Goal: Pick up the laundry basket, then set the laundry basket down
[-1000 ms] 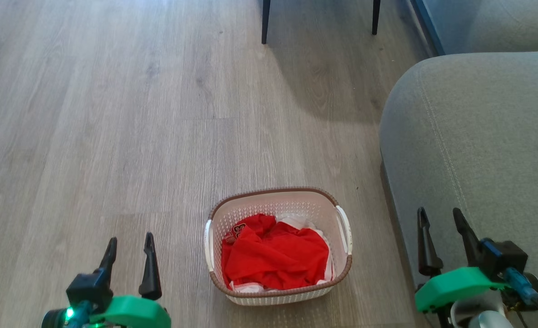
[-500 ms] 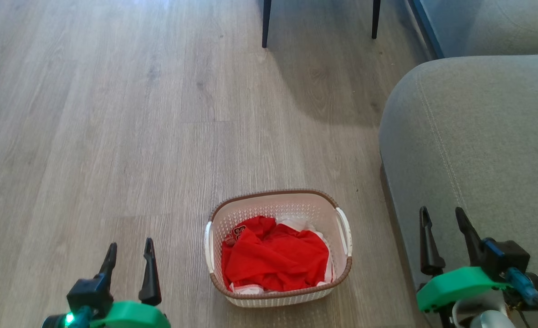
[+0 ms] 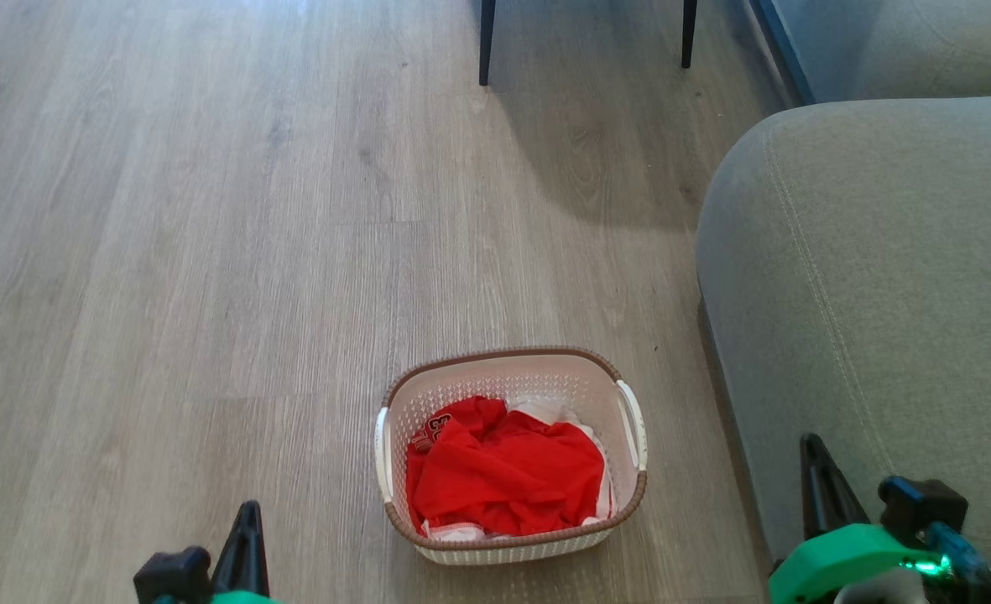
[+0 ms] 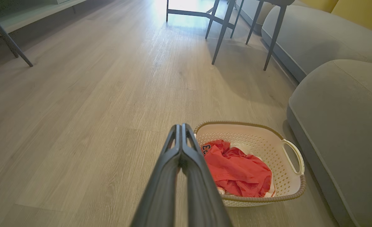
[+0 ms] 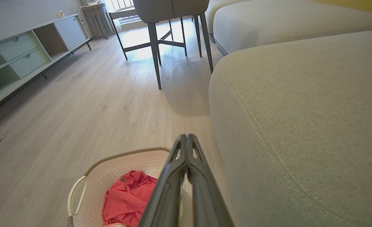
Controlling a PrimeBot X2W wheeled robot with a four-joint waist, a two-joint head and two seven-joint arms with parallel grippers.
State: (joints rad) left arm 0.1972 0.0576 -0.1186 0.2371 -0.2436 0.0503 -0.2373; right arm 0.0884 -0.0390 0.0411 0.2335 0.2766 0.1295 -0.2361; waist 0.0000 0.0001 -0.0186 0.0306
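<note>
Our left end effector (image 4: 182,127) and right end effector (image 5: 186,137) are pinched together, empty. The laundry basket (image 3: 503,382) sits on the floor (image 3: 210,252) between them, handles (image 3: 634,424) left and right, long side unclear. Our right wrist view shows a cabinet (image 5: 25,56).

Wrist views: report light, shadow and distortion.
Left wrist view: glare washes out the floor at top; the chair legs throw a soft shadow toward the basket. Right wrist view: bright patch under the chair; the cabinet leans, wide-lens distortion.
</note>
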